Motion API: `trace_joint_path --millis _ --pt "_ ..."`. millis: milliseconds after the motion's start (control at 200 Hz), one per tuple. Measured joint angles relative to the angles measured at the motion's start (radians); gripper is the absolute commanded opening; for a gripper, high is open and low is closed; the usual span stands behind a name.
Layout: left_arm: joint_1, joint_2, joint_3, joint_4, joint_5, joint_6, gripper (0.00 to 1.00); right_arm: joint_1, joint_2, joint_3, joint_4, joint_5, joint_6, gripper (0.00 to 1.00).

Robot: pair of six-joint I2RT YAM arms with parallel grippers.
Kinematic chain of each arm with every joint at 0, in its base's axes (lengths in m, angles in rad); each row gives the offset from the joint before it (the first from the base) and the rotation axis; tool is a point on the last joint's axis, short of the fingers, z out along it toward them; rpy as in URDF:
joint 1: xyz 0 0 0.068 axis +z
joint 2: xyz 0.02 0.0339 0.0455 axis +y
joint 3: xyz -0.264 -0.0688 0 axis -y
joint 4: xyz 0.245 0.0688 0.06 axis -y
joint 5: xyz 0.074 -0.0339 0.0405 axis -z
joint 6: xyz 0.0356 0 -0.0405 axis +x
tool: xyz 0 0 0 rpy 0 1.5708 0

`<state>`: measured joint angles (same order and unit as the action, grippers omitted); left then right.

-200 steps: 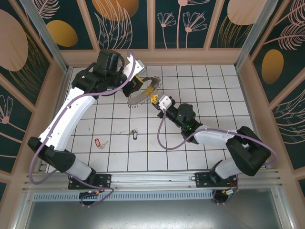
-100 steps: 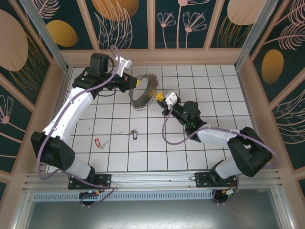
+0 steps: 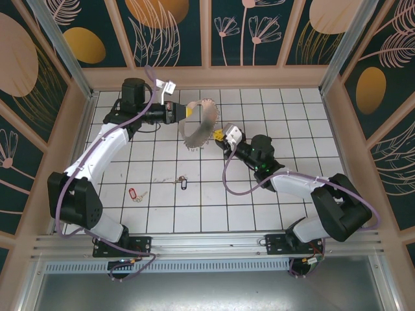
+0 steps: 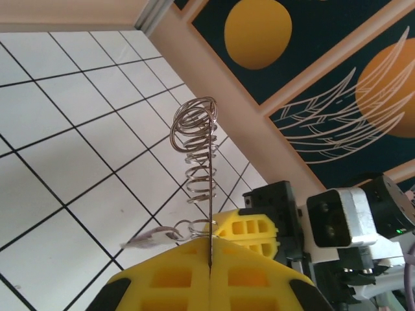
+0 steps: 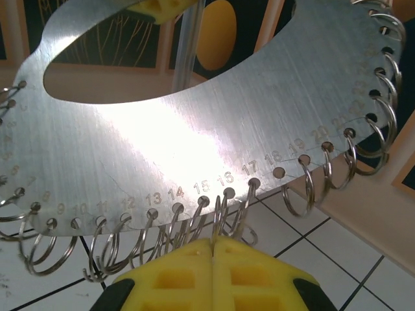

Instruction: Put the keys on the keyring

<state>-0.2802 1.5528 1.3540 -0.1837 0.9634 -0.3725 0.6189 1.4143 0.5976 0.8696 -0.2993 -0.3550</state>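
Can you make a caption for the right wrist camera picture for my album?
The right hand pinches a little wire ring hanging from the shiny numbered keyring.

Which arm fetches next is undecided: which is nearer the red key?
Left. Left arm passes left of the red key; right arm lies well right, beyond the blue key.

Keyring (image 5: 194,129) engraved 9 to 20

The floor (image 3: 259,201) is white square tiles with dark grout lines, evenly and brightly lit. 3 walls (image 3: 168,32) of dark teal panels carry orange discs and pale line-drawn leaves and flowers, set in pale wooden framing (image 3: 259,76). Aluminium posts (image 3: 61,48) slant at the 2 far corners. A metal rail (image 3: 207,249) runs along the near edge.
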Motion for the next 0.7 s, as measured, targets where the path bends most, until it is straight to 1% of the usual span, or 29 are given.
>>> trace_joint_path --millis 85,220,370,490,591,701 --pt "0.000 0.000 0.011 -0.012 0.005 0.005 0.00 0.001 0.000 0.007 -0.007 -0.010 -0.013 0.00" --pt "0.000 -0.002 0.053 -0.070 0.010 0.060 0.00 0.008 0.000 0.019 -0.001 -0.009 -0.012 0.00" --pt "0.000 -0.022 0.100 -0.163 0.005 0.144 0.00 0.027 0.000 0.023 0.026 0.010 -0.010 0.09" --pt "-0.002 -0.036 0.144 -0.248 -0.007 0.211 0.00 0.041 0.000 0.024 0.045 0.013 -0.010 0.13" --pt "-0.023 -0.044 0.210 -0.336 -0.067 0.298 0.00 0.050 -0.004 0.024 0.045 0.013 -0.011 0.16" --pt "-0.099 -0.046 0.318 -0.459 -0.197 0.425 0.00 0.055 -0.027 0.023 0.039 0.008 -0.024 0.17"
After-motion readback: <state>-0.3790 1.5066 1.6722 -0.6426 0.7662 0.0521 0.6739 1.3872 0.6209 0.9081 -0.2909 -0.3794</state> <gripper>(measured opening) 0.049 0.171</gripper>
